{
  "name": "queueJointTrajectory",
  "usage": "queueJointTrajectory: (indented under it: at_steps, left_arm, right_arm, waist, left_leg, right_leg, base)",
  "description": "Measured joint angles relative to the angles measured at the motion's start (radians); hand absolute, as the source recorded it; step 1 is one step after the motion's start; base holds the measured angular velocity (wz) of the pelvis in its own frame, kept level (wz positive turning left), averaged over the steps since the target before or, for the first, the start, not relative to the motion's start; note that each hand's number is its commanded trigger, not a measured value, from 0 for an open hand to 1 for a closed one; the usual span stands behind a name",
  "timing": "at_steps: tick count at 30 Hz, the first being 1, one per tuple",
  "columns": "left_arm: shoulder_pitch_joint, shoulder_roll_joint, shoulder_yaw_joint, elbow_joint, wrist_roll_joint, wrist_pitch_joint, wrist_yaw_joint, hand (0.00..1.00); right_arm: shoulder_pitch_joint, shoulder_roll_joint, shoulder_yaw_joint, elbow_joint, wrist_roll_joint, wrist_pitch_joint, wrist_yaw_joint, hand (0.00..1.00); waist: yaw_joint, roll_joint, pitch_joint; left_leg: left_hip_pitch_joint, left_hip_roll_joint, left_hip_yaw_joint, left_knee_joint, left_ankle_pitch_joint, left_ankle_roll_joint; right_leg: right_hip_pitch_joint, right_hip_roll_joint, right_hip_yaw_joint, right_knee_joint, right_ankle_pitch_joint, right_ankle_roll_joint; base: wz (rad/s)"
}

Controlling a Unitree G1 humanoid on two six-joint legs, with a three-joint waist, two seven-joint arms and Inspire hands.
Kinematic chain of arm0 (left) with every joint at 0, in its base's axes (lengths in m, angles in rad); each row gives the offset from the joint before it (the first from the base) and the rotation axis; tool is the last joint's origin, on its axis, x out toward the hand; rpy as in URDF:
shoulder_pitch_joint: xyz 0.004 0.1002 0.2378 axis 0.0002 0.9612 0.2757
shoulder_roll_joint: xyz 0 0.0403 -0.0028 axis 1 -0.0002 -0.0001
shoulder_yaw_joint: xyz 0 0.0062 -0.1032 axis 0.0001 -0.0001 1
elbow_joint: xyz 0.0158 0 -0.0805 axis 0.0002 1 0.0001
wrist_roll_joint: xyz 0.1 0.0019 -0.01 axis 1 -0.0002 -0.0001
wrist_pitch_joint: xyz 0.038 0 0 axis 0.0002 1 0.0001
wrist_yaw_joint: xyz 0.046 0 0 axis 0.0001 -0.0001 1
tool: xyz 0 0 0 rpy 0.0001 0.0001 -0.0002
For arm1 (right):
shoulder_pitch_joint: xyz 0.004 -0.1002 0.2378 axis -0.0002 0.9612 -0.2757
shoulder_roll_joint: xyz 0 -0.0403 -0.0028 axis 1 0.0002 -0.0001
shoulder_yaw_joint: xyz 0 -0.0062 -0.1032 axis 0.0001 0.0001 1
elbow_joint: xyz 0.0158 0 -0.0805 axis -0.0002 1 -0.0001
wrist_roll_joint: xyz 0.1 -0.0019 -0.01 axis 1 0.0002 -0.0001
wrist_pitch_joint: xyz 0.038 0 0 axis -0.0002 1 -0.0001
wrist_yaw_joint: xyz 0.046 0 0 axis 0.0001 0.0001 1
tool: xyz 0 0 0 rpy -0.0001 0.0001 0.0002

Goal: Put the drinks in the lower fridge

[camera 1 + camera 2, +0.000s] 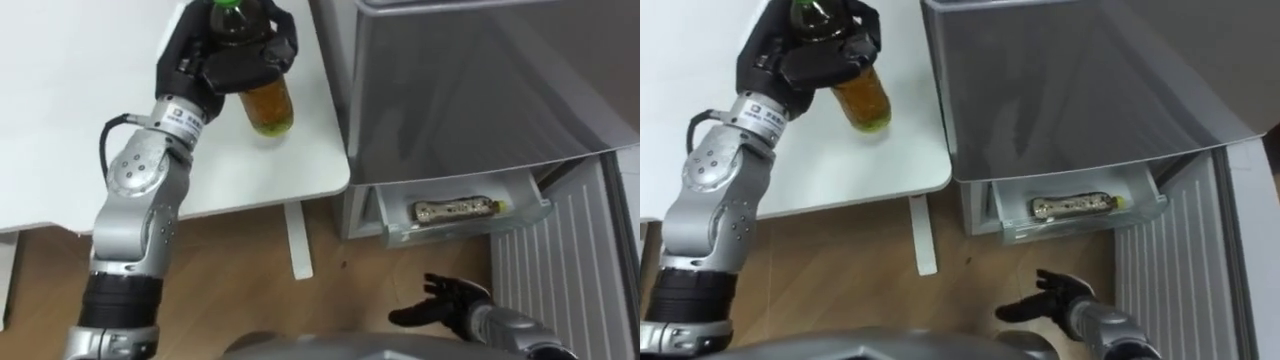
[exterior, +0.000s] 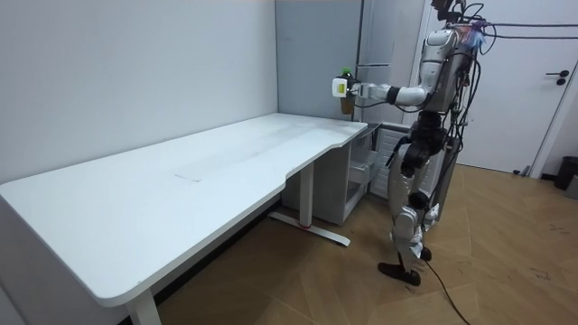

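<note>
My left hand [image 1: 235,62] [image 1: 815,55] is shut on a drink bottle [image 1: 268,105] [image 1: 862,102] of amber liquid with a green cap, holding it up over the right end of the white table [image 1: 90,130]. The room view puts the bottle [image 2: 347,101] clearly above the tabletop. A second bottle [image 1: 455,208] [image 1: 1072,206] lies on its side in the pulled-out clear drawer [image 1: 530,212] of the lower fridge. Well above the floor in front of that drawer hangs my right hand [image 1: 440,305] [image 1: 1050,300], its fingers open and holding nothing.
The grey fridge body [image 1: 470,80] stands just right of the table's edge. Its open door with ribbed inner panel [image 1: 560,260] is at the far right. A white table leg [image 1: 297,240] stands on the wooden floor under the table's right end.
</note>
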Motion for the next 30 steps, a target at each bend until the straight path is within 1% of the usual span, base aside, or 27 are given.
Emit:
queueJointTrajectory:
  at_steps: [3, 4, 5, 6, 8, 11, 12, 14, 17, 19, 22, 25, 26, 30]
  left_arm:
    - [0.017, 0.001, 0.001, 0.0, -0.002, 0.0, -0.007, 1.0]
    - [0.023, 0.001, 0.0, 0.0, -0.002, 0.0, -0.009, 1.0]
    - [0.032, 0.001, -0.001, 0.0, -0.002, 0.0, -0.018, 1.0]
    - [0.038, 0.001, -0.003, 0.0, -0.002, 0.0, -0.022, 1.0]
    - [0.071, 0.005, -0.027, 0.0, -0.009, 0.0, -0.024, 1.0]
    - [0.107, 0.005, -0.063, 0.0, -0.017, 0.0, -0.046, 1.0]
    - [0.111, 0.005, -0.069, 0.0, -0.017, 0.0, -0.05, 1.0]
    - [0.123, 0.008, -0.078, 0.0, -0.029, 0.0, -0.071, 1.0]
    - [0.145, 0.009, -0.079, 0.0, -0.047, 0.0, -0.072, 1.0]
    - [0.153, 0.013, -0.082, 0.0, -0.047, 0.0, -0.073, 1.0]
    - [0.162, 0.017, -0.085, 0.0, -0.047, 0.0, -0.087, 1.0]
    - [0.164, 0.017, -0.09, 0.0, -0.06, -0.001, -0.093, 1.0]
    - [0.165, 0.016, -0.092, 0.0, -0.059, -0.001, -0.103, 1.0]
    - [0.165, 0.013, -0.106, 0.0, -0.059, -0.002, -0.132, 1.0]
  right_arm:
    - [0.001, 0.001, 0.014, -0.036, -0.021, 0.001, 0.028, 0.0]
    - [0.001, 0.003, 0.024, -0.049, -0.03, 0.01, 0.036, 0.0]
    - [0.001, 0.003, 0.038, -0.066, -0.034, 0.02, 0.043, 0.0]
    - [0.001, 0.002, 0.044, -0.076, -0.035, 0.021, 0.047, 0.0]
    - [0.002, 0.0, 0.074, -0.116, -0.037, 0.021, 0.055, 0.0]
    - [0.001, 0.001, 0.085, -0.156, -0.051, 0.019, 0.078, 0.0]
    - [0.0, 0.001, 0.085, -0.161, -0.055, 0.019, 0.08, 0.0]
    - [-0.001, 0.001, 0.087, -0.175, -0.067, 0.018, 0.1, 0.0]
    - [-0.001, 0.001, 0.087, -0.181, -0.08, 0.018, 0.113, 0.0]
    - [-0.001, 0.001, 0.087, -0.181, -0.08, 0.018, 0.113, 0.0]
    - [-0.001, 0.001, 0.092, -0.181, -0.08, 0.017, 0.112, 0.0]
    - [-0.001, -0.002, 0.099, -0.181, -0.079, 0.017, 0.112, 0.0]
    - [0.0, -0.001, 0.106, -0.181, -0.08, 0.018, 0.113, 0.0]
    - [0.0, -0.002, 0.11, -0.181, -0.08, 0.019, 0.123, 0.0]
  waist:
    - [0.001, -0.005, -0.0011]
    - [0.0, -0.01, -0.0031]
    - [0.003, -0.013, -0.0038]
    - [0.006, -0.014, -0.0036]
    - [0.011, -0.015, -0.0037]
    - [0.02, -0.019, -0.0027]
    - [0.022, -0.019, -0.003]
    - [0.023, -0.024, -0.005]
    - [0.025, -0.026, -0.0055]
    - [0.025, -0.028, -0.0049]
    - [0.026, -0.034, -0.0018]
    - [0.026, -0.036, -0.0003]
    - [0.027, -0.038, 0.0009]
    - [0.031, -0.039, 0.0017]
  left_leg:
    - [-0.001, -0.002, -0.015, 0.006, 0.0, 0.0]
    - [-0.005, -0.002, -0.022, 0.008, 0.0, 0.0]
    - [-0.009, -0.002, -0.025, 0.014, 0.0, 0.0]
    - [-0.011, -0.002, -0.026, 0.015, 0.0, 0.0]
    - [-0.01, -0.004, -0.034, 0.02, 0.0, 0.0]
    - [-0.012, -0.01, -0.052, 0.025, 0.0, 0.001]
    - [-0.012, -0.011, -0.054, 0.027, 0.0, 0.001]
    - [-0.028, -0.016, -0.077, 0.037, 0.0, 0.001]
    - [-0.036, -0.019, -0.09, 0.042, 0.001, 0.001]
    - [-0.039, -0.021, -0.099, 0.043, 0.001, 0.001]
    - [-0.045, -0.023, -0.105, 0.045, 0.001, 0.001]
    - [-0.054, -0.028, -0.119, 0.053, 0.001, 0.001]
    - [-0.055, -0.028, -0.123, 0.053, 0.001, 0.001]
    - [-0.063, -0.031, -0.133, 0.057, 0.001, 0.001]
  right_leg:
    - [0.012, -0.003, -0.019, -0.001, 0.0, 0.001]
    - [0.013, -0.003, -0.026, -0.002, -0.001, 0.001]
    - [0.014, -0.003, -0.03, -0.002, -0.001, 0.001]
    - [0.014, -0.003, -0.032, -0.002, -0.001, 0.001]
    - [0.019, -0.004, -0.039, -0.002, -0.001, 0.001]
    - [0.028, -0.009, -0.051, -0.004, -0.006, 0.001]
    - [0.029, -0.009, -0.052, -0.004, -0.007, 0.002]
    - [0.029, -0.013, -0.071, -0.004, -0.011, 0.002]
    - [0.03, -0.014, -0.086, -0.004, -0.013, 0.003]
    - [0.031, -0.016, -0.097, -0.004, -0.015, 0.003]
    - [0.032, -0.017, -0.104, -0.004, -0.018, 0.002]
    - [0.032, -0.021, -0.125, -0.004, -0.022, 0.004]
    - [0.032, -0.022, -0.125, -0.002, -0.024, 0.004]
    - [0.031, -0.023, -0.137, -0.002, -0.026, 0.004]
  base:
    - [0.16]
    - [0.15]
    - [0.13]
    - [0.08]
    - [0.09]
    - [0.17]
    - [0.17]
    - [0.26]
    - [0.17]
    - [0.14]
    - [0.11]
    - [0.15]
    - [0.12]
    - [0.09]
